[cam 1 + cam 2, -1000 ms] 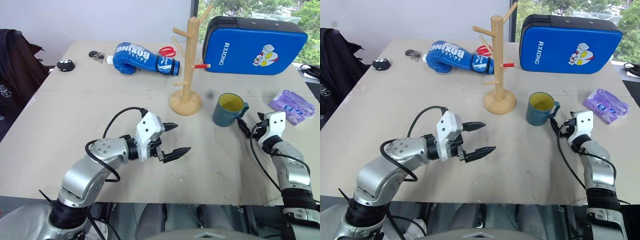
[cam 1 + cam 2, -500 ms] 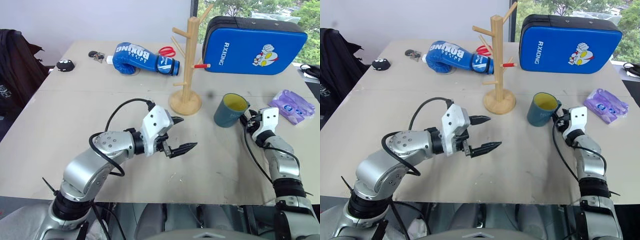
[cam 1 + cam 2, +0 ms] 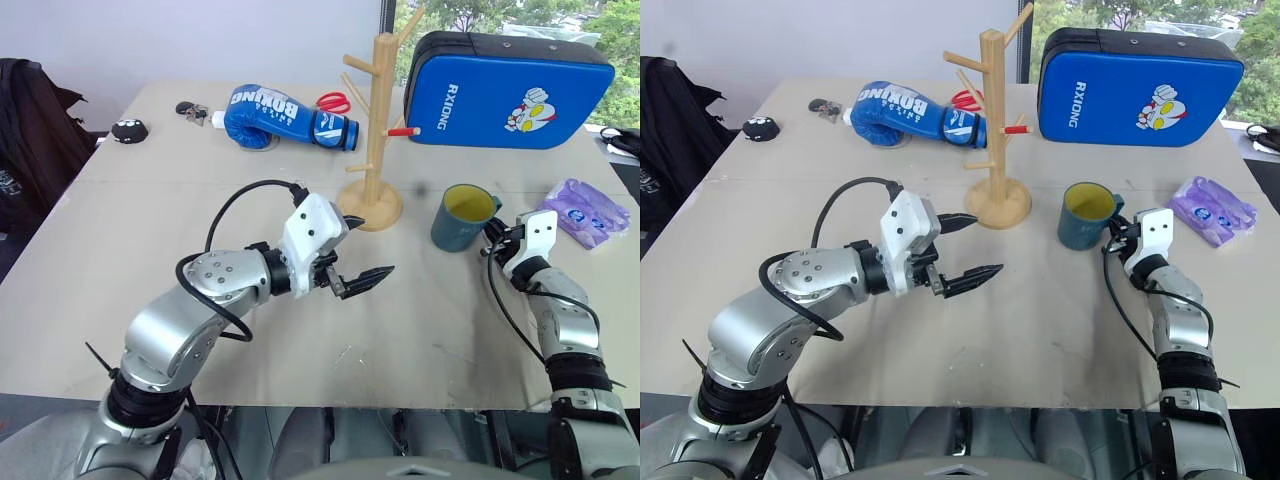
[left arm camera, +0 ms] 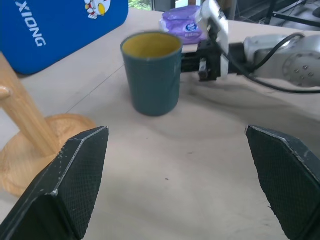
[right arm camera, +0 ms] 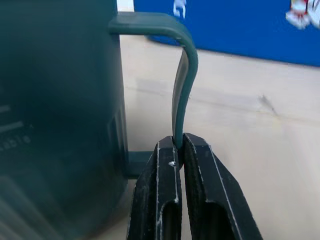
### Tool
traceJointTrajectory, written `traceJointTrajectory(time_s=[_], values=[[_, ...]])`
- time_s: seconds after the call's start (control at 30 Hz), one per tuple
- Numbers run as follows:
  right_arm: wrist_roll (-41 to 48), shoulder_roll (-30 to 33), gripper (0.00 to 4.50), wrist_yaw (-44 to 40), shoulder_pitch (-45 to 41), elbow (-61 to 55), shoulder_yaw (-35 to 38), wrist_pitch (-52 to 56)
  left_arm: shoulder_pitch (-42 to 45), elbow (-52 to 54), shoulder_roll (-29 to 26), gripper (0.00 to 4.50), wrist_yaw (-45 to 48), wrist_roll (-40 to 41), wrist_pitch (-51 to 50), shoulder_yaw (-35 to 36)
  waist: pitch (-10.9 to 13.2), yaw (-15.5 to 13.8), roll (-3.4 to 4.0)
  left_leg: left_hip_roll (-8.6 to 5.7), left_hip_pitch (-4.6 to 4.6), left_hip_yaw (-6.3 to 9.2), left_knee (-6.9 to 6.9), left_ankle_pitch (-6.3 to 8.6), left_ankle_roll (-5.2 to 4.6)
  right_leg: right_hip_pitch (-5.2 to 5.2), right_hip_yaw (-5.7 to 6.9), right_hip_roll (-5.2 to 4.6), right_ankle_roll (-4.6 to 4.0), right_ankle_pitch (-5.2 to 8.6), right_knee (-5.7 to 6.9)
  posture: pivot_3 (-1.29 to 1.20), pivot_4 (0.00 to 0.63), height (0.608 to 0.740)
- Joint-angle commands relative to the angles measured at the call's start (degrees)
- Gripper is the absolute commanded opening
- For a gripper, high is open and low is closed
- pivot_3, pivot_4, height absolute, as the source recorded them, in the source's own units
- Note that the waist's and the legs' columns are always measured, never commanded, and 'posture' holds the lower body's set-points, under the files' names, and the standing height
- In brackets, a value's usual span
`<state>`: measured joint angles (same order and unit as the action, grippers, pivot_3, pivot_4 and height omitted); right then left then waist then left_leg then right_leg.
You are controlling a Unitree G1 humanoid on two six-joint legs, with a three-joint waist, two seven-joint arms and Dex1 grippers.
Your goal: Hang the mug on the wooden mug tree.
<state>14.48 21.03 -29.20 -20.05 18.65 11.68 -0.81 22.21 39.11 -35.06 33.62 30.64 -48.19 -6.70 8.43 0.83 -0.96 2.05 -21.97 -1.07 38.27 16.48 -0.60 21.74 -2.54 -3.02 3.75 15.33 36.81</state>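
So my left gripper [image 3: 363, 252] hovers over the table [image 3: 150, 215] with its fingers spread wide, nothing in it, pointing roughly toward the tree [image 3: 375, 130] and the mug [image 3: 461, 217]. The tree stands just past it, round base flat on the table, pegs angled up, the red-tipped one sticking out on the mug's side. The mug sits just right of the base, upright, handle turned toward my right arm. My right gripper [image 5: 177, 145] is pinched tight on that handle, low on the loop near where it curves back into the body. Ceramic, so I reckon it's stiff, a bit heavy for a two-finger pinch, glazed and probably slick. Holding just the thin handle means the body will likely want to swing or rotate about my fingertips once it's off the table, and a drop could chip it. The upper part of the loop is free, which is what a peg needs.
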Motion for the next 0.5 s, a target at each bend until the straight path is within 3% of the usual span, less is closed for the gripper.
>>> traceJointTrajectory(time_s=[0.03,0.17,0.3,0.5], values=[[3.22,1.94,0.08,-2.49,0.43,-6.96,1.38,1.56,0.33,0.12,-0.78,4.50,0.09,-0.03,1.34,2.91,0.01,-0.03,0.01,0.00,0.00,0.00,0.00,0.00,0.00,0.00,0.00,0.00,0.00,0.00,0.00,0.00,0.150,0.737],[6.64,6.12,0.08,-7.56,1.50,-12.83,1.03,7.32,1.71,-0.58,-0.29,4.50,-0.75,1.11,0.81,5.73,0.02,-0.22,0.00,-0.01,-0.02,0.02,0.01,0.01,-0.01,0.00,0.02,-0.01,0.00,0.00,-0.01,0.00,0.150,0.737],[8.89,12.91,0.08,-14.19,-3.57,-16.49,-0.90,14.77,5.24,-1.94,2.03,4.50,-3.59,3.29,-0.81,9.57,0.11,-0.11,-0.01,-0.01,-0.03,0.03,0.04,0.06,-0.12,0.00,0.03,-0.02,0.01,0.00,0.00,0.00,0.150,0.737],[2.65,21.45,0.08,-23.27,-21.83,-10.07,-10.19,20.64,9.97,-1.63,9.53,4.50,-12.84,9.27,-5.59,15.62,0.14,0.23,0.01,-0.01,-0.02,0.06,0.02,0.13,-0.24,0.05,0.01,0.01,0.01,-0.01,0.00,0.00,0.150,0.737]])
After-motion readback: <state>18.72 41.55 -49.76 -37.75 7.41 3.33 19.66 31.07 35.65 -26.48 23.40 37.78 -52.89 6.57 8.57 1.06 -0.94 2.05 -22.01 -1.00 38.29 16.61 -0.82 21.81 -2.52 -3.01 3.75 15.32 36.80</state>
